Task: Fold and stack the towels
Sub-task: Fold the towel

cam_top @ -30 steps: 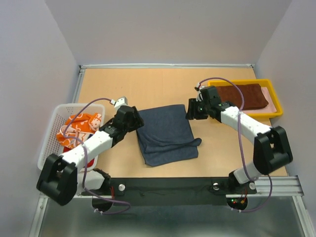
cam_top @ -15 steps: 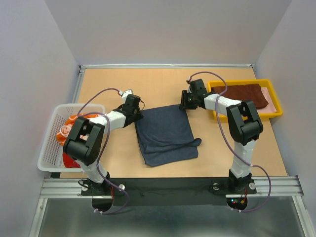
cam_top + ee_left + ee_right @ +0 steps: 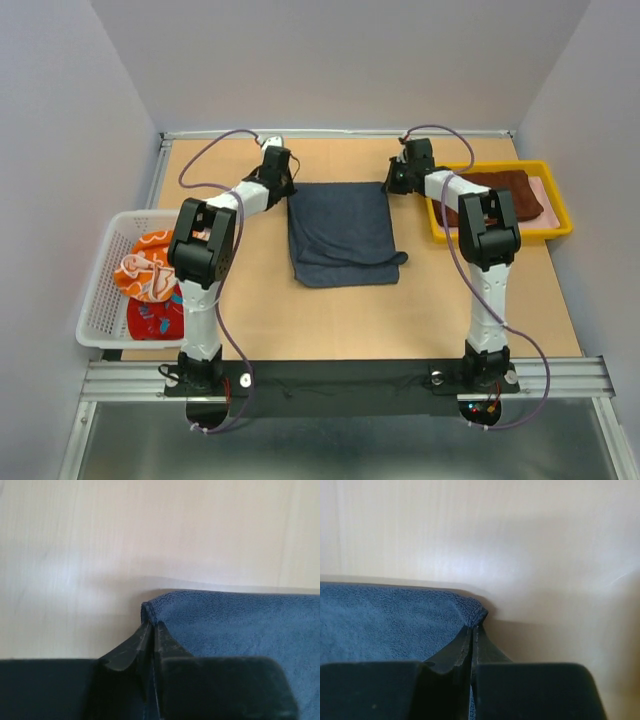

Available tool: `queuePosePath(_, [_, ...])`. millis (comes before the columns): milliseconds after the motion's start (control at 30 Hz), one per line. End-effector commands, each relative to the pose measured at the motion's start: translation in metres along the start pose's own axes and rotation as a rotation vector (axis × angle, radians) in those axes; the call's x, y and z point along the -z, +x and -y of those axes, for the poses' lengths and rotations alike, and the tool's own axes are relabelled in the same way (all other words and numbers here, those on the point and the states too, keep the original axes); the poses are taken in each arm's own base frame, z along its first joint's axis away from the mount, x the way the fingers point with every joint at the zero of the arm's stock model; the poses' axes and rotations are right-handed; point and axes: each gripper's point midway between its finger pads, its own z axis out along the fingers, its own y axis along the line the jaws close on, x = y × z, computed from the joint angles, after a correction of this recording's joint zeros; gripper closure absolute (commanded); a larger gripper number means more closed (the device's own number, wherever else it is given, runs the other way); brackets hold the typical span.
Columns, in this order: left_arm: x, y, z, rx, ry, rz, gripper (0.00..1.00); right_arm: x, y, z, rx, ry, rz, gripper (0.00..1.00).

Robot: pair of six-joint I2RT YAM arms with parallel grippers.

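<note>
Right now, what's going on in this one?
Both arms reach to the far side of the table. The left gripper is pinched on the far-left corner of the navy towel, and the right gripper is pinched on its far-right corner. The towel lies flat on the table between them. A reddish-brown towel sits in the yellow tray on the right. An orange patterned towel and a red towel wait in the white basket on the left.
</note>
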Motion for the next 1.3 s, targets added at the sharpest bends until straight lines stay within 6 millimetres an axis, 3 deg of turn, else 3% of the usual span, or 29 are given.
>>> queuePosePath(0, [-0.002, -0.08, 0.026, -0.093, 0.064, 0.165, 0.66, 0.003, -0.051, 0.001, 0.06, 0.01, 0.119, 0.87])
queuePosePath(67, [0.008, -0.104, 0.032, -0.125, 0.078, 0.209, 0.48, 0.019, -0.058, -0.01, 0.108, -0.028, 0.127, 0.7])
queuePosePath(100, [0.014, -0.11, 0.033, -0.131, 0.076, 0.223, 0.34, 0.026, -0.058, -0.017, 0.146, -0.062, 0.124, 0.65])
queuePosePath(133, [0.03, -0.119, 0.032, -0.127, 0.08, 0.247, 0.3, 0.03, -0.045, -0.019, 0.168, -0.075, 0.097, 0.61])
queuePosePath(167, [0.039, -0.123, 0.03, -0.124, 0.076, 0.263, 0.21, 0.047, -0.05, -0.029, 0.204, -0.103, 0.115, 0.56])
queuePosePath(233, [0.059, -0.127, 0.027, -0.117, 0.077, 0.283, 0.18, 0.06, -0.034, -0.052, 0.303, -0.161, 0.098, 0.53])
queuePosePath(300, [0.091, -0.125, 0.018, -0.086, 0.077, 0.301, 0.15, 0.078, -0.01, -0.084, 0.388, -0.23, 0.074, 0.53])
queuePosePath(367, [0.125, -0.115, 0.006, -0.066, 0.08, 0.307, 0.15, 0.087, 0.012, -0.103, 0.457, -0.273, 0.05, 0.53])
queuePosePath(400, [0.135, -0.109, 0.001, -0.052, 0.079, 0.303, 0.15, 0.097, 0.022, -0.129, 0.496, -0.329, 0.048, 0.53])
queuePosePath(467, [0.165, -0.091, -0.016, -0.042, 0.074, 0.307, 0.15, 0.104, 0.042, -0.16, 0.541, -0.403, 0.027, 0.54])
queuePosePath(567, [0.199, -0.066, -0.041, -0.039, 0.053, 0.316, 0.15, 0.104, 0.064, -0.186, 0.571, -0.45, -0.004, 0.55])
queuePosePath(667, [0.223, -0.041, -0.062, -0.029, 0.042, 0.337, 0.15, 0.097, 0.08, -0.196, 0.577, -0.47, -0.04, 0.56])
queuePosePath(767, [0.238, -0.018, -0.079, -0.008, 0.037, 0.359, 0.15, 0.091, 0.095, -0.209, 0.583, -0.509, -0.073, 0.58])
queuePosePath(867, [0.244, -0.009, -0.088, 0.021, 0.041, 0.396, 0.15, 0.083, 0.11, -0.214, 0.587, -0.515, -0.108, 0.59])
queuePosePath(1033, [0.242, -0.013, -0.083, -0.008, 0.056, 0.392, 0.15, 0.073, 0.129, -0.214, 0.581, -0.518, -0.157, 0.6])
queuePosePath(1267, [0.232, -0.007, -0.083, -0.029, 0.038, 0.345, 0.15, 0.079, 0.135, -0.228, 0.568, -0.542, -0.163, 0.61])
